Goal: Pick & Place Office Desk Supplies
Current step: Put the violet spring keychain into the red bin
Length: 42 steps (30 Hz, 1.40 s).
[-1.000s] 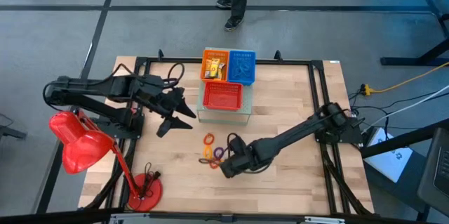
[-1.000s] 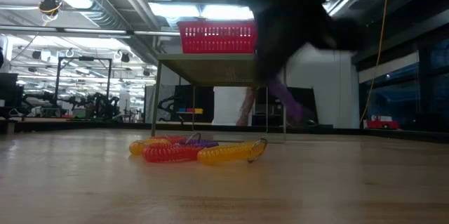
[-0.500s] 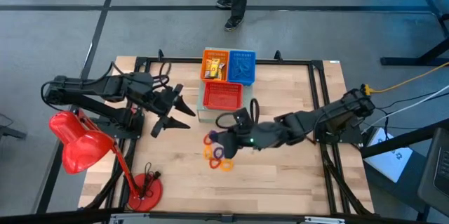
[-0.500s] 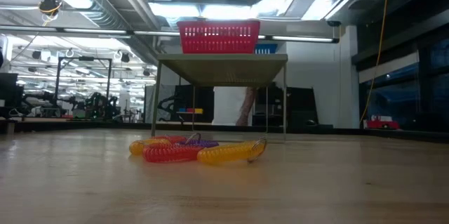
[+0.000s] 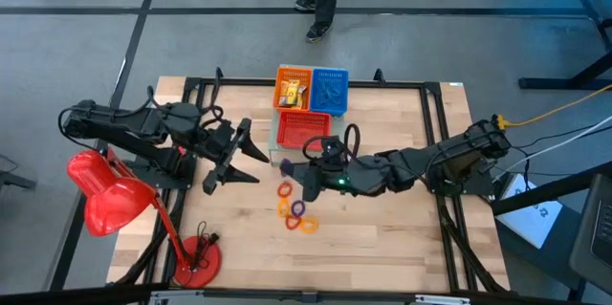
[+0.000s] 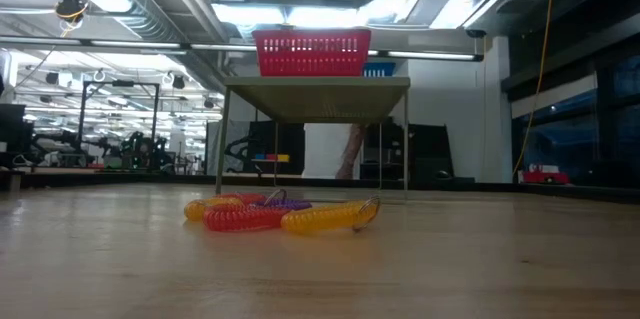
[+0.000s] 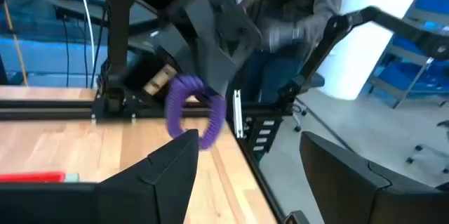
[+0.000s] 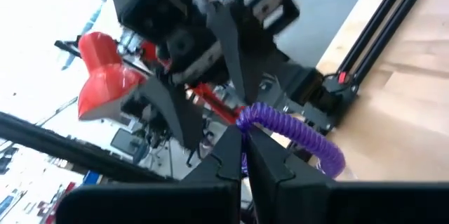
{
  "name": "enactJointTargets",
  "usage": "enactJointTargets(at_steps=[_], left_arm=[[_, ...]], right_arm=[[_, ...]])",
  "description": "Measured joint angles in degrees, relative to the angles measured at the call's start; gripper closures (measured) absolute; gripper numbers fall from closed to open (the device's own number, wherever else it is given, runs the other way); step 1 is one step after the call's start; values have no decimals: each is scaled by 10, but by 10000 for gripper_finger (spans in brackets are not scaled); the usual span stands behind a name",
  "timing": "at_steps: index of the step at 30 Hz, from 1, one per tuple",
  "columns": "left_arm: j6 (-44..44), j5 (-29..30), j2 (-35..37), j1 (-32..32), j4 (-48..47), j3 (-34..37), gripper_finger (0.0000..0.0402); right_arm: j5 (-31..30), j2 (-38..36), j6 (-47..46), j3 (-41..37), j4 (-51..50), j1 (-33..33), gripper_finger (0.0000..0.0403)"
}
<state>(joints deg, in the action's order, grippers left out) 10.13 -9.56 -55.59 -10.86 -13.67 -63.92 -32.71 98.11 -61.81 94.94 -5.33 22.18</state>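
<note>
The right gripper (image 5: 308, 179) is clenched on a purple loop (image 8: 295, 131), held above the table beside the red basket (image 5: 303, 129). The left gripper (image 5: 234, 159) is spread wide nearby. A handover or basket drop is judged next, calling for careful alignment; other loops (image 5: 296, 211) lie on the table.

table top (image 5: 402, 142): pale wood planks, matt, visible grain
table frame (image 5: 435, 142): black metal bars, matt
purple coil loop (image 8: 298, 131): ribbed plastic spiral, slightly glossy
red coil (image 6: 245, 218): ribbed glossy plastic
yellow coil (image 6: 325, 218): ribbed glossy plastic
red basket (image 5: 303, 131): plastic mesh
desk lamp (image 5: 107, 195): smooth red shade, glossy
right gripper (image 8: 245, 155): matt black plastic
floor (image 5: 76, 47): smooth grey, matt
</note>
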Motion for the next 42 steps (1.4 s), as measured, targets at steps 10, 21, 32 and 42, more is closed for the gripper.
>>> enactJointTargets(at_steps=[10, 21, 32, 42], left_arm=[[8, 60, -18, -2, 9, 0, 159], [12, 98, -39, -2, 36, 0, 163], [22, 133, -63, -2, 58, 0, 194], [42, 139, -62, -2, 42, 0, 372]], right_arm=[[8, 5, 40, 0, 32, -24, 395], [22, 5, 55, 0, 37, -30, 395], [22, 6, 63, 0, 37, -30, 395], [16, 6, 108, 0, 71, -28, 349]])
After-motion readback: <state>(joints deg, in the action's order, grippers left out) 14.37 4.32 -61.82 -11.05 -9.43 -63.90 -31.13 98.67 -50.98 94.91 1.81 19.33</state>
